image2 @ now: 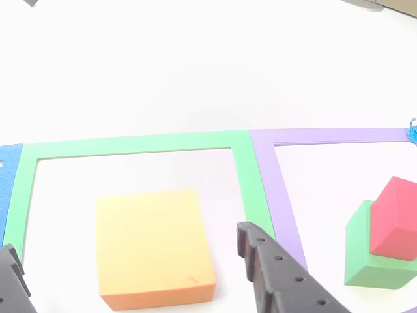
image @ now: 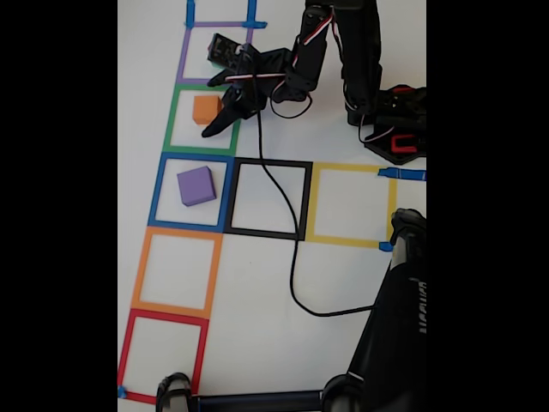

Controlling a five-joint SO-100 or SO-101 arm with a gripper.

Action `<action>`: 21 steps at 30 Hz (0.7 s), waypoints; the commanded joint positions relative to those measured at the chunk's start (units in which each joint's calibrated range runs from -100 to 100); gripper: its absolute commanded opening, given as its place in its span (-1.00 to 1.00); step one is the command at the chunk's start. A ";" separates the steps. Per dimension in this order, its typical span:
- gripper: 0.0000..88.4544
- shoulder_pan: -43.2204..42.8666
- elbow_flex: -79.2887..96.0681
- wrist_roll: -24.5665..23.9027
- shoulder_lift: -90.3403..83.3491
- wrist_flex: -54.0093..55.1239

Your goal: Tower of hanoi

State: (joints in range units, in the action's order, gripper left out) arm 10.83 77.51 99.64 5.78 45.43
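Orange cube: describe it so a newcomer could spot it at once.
In the fixed view, follow the column of taped squares down the white table's left side to the green tape square, second from the top. The orange cube sits inside it, beside the gripper. Its neighbour, the purple cube, is bigger and sits in the blue square below.

Both pictures are very bright: the white counter (image: 343, 283) is close to blown out, and in the other view its upper half washes to plain white with no texture. The fixed view is soft and slightly hazy, with black bars down both sides and only faint shadows. In the other view the orange cube (image2: 153, 244) has slightly blurred edges.
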 commanded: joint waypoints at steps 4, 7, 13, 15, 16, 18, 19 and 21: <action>-0.20 -1.62 -1.69 0.36 4.11 5.83; -0.24 -0.85 -2.60 0.36 5.32 6.15; -0.27 -0.37 -3.88 0.36 7.26 6.23; -0.31 -0.85 -4.24 0.36 7.66 6.23; -0.33 -1.14 -4.24 0.36 7.74 6.32; -0.37 -1.52 -4.42 0.36 7.98 6.48; -0.39 -1.62 -4.42 0.36 8.15 6.56; -0.44 -1.91 -4.42 0.36 8.31 6.64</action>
State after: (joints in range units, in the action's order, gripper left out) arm 10.01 74.41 99.64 14.31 50.58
